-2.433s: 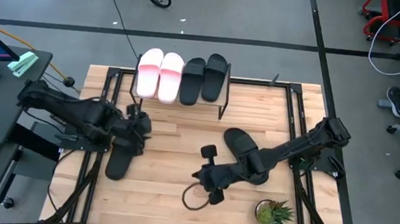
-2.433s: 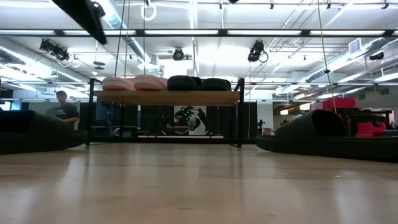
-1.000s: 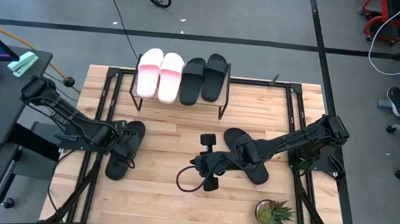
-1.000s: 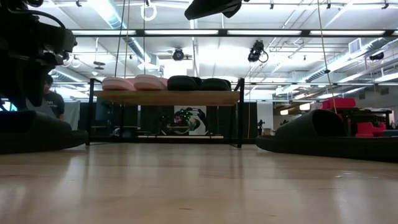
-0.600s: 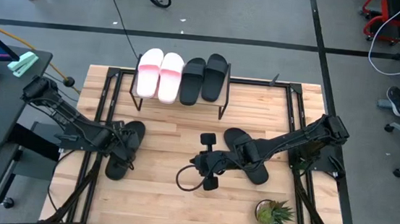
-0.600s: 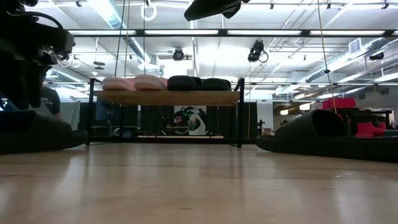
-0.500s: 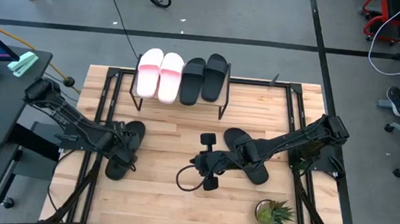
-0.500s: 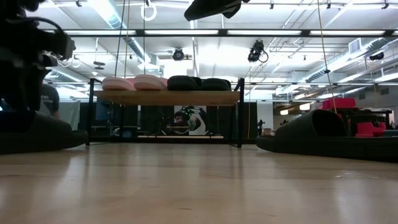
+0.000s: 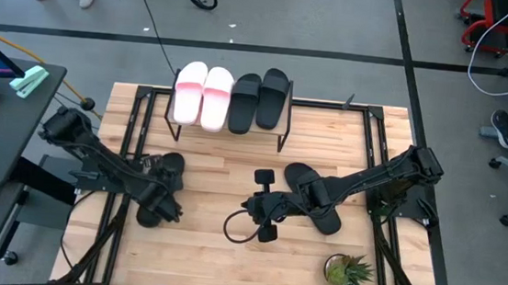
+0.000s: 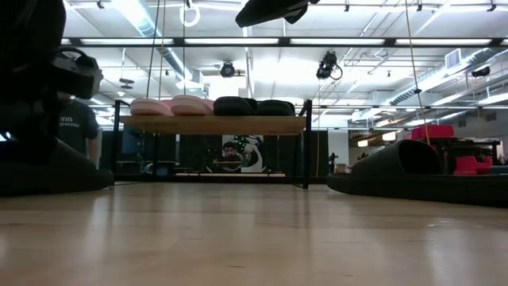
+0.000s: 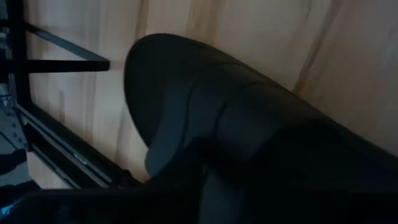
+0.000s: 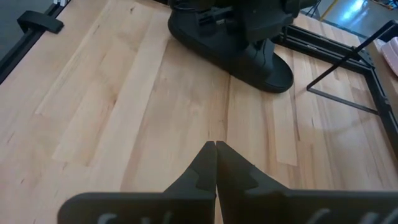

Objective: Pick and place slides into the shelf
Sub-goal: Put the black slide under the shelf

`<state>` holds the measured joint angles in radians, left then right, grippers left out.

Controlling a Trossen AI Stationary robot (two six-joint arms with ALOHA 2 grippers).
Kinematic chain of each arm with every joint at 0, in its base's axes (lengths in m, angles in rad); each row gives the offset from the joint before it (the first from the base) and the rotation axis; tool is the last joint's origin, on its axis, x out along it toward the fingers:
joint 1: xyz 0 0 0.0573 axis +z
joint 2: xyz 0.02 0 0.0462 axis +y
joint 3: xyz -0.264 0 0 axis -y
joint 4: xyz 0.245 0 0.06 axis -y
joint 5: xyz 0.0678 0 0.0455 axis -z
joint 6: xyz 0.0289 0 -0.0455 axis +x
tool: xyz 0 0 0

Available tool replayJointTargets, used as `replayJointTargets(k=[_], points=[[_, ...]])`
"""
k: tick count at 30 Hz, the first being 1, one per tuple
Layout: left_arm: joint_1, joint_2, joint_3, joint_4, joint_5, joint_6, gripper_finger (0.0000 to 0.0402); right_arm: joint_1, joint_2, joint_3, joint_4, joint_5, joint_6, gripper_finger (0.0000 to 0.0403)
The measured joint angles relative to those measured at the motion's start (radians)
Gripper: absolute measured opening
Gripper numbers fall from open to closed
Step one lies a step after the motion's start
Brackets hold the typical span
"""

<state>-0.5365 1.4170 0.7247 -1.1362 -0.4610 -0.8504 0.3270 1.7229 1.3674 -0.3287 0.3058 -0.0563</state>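
Two pale pink slides [image 9: 201,94] and two black slides [image 9: 260,98] lie side by side on the shelf [image 9: 229,129], a low rack at the table's far edge; the low view shows them on its plank [image 10: 213,124]. A fifth black slide [image 9: 168,165] rests sole-down on the table's left part. My left gripper [image 9: 163,207] is low over its near half, and the slide [image 11: 205,106] fills the left wrist view. A sixth black slide [image 9: 320,209] lies under my right arm. My right gripper [image 12: 216,163] is shut and hovers mid-table [image 9: 262,208].
A potted plant [image 9: 347,272] stands near the table's near right corner. A dark cable loop [image 9: 239,226] hangs below my right gripper. Black frame rails [image 9: 375,153] run along both table sides. A person [image 10: 79,127] stands beyond the table, and bare wood lies between the arms.
My left gripper has moved along the left black slide toward the table's near edge and sunk lower over it; in the low view the arm looms larger. The slide has stayed where it was. My right arm has shifted slightly toward the shelf.
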Motion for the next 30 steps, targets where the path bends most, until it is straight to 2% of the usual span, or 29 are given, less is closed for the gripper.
replayJointTargets(k=[2,4,7,13,23,27,30], points=[[-0.001,0.0,0.023,-0.013,0.002,-0.002,0.0039,-0.004,0.0,0.0,0.0,0.0,-0.001,0.0005],[-0.005,0.0,0.066,-0.012,0.005,-0.003,0.0017,-0.008,0.0,0.0,0.0,0.0,0.0,0.0005],[-0.006,0.0,0.146,0.005,-0.003,-0.002,0.0026,-0.019,0.0,0.0,0.0,0.0,-0.009,0.0005],[0.052,-0.001,0.244,0.016,-0.126,0.101,0.0015,-0.047,0.0,0.0,0.0,0.0,-0.022,0.0005],[0.287,-0.005,0.154,0.252,-0.13,0.28,0.0015,-0.072,0.0,0.0,0.0,0.0,-0.017,0.0005],[0.358,-0.005,0.137,0.321,-0.125,0.291,0.0015,-0.076,0.0,0.0,0.0,0.0,-0.036,0.0005],[0.38,-0.004,0.135,0.348,-0.144,0.322,0.0037,-0.077,0.0,0.0,0.0,0.0,-0.064,0.0005]])
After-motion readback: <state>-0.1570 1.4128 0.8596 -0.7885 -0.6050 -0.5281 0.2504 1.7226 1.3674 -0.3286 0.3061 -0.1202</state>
